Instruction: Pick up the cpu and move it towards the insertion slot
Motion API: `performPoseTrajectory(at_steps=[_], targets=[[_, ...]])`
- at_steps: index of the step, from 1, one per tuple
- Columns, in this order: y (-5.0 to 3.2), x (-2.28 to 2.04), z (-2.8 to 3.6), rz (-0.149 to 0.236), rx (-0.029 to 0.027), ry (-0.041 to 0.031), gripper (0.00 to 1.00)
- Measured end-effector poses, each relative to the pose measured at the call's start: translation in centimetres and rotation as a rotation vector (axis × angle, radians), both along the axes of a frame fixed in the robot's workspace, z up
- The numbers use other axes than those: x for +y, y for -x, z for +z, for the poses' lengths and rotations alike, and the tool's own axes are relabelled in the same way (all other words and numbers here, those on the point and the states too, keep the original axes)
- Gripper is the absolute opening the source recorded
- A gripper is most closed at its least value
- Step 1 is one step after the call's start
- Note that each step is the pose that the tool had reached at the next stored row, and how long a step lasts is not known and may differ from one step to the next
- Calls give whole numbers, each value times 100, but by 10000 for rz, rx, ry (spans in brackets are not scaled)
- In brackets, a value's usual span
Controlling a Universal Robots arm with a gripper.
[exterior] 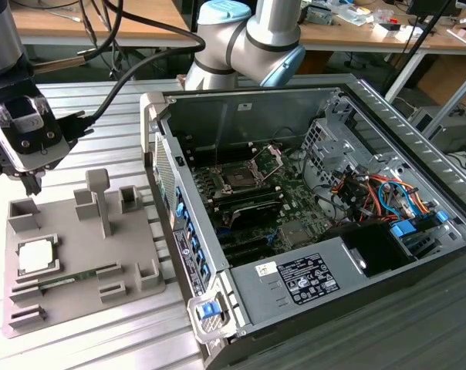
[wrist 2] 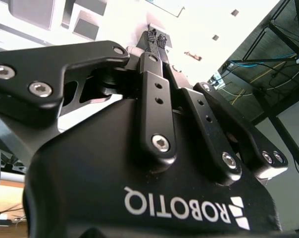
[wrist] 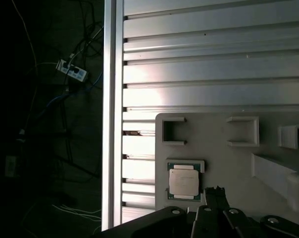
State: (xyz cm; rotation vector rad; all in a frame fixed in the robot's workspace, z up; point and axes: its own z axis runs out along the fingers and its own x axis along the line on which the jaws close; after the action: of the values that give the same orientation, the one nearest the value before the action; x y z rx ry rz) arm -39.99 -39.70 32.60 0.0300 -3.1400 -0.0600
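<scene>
The cpu [exterior: 36, 257] lies flat in a recess of the grey fixture plate [exterior: 133, 247], at the exterior view's left. Its pale silvery top also shows in the first wrist view, cpu [wrist: 183, 181]. My gripper [exterior: 30, 183] hangs above the plate's far corner, off the chip and a little beyond it. The fingers are shut with nothing between them; their tips [wrist 2: 150, 35] meet, gripper [wrist: 216, 191]. The insertion slot [exterior: 239, 179] sits on the motherboard inside the open computer case, its metal retaining plate [exterior: 268, 158] swung up.
The open computer case [exterior: 310, 223] fills the exterior view's right, its side wall [exterior: 171, 193] standing close beside the fixture plate. Upright posts [exterior: 102, 200] rise from the plate. A memory stick [exterior: 71, 276] lies by the chip. The slatted table's edge [wrist: 110, 124] runs near the plate.
</scene>
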Motion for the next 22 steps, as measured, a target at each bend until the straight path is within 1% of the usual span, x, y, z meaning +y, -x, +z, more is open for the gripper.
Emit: performPoseTrajectory(at_steps=[7,15,22], targets=[[0,-2,-20,0,0,0,11],[3,-19,-42,0,0,0,11],[3,-25,-53,0,0,0,11]])
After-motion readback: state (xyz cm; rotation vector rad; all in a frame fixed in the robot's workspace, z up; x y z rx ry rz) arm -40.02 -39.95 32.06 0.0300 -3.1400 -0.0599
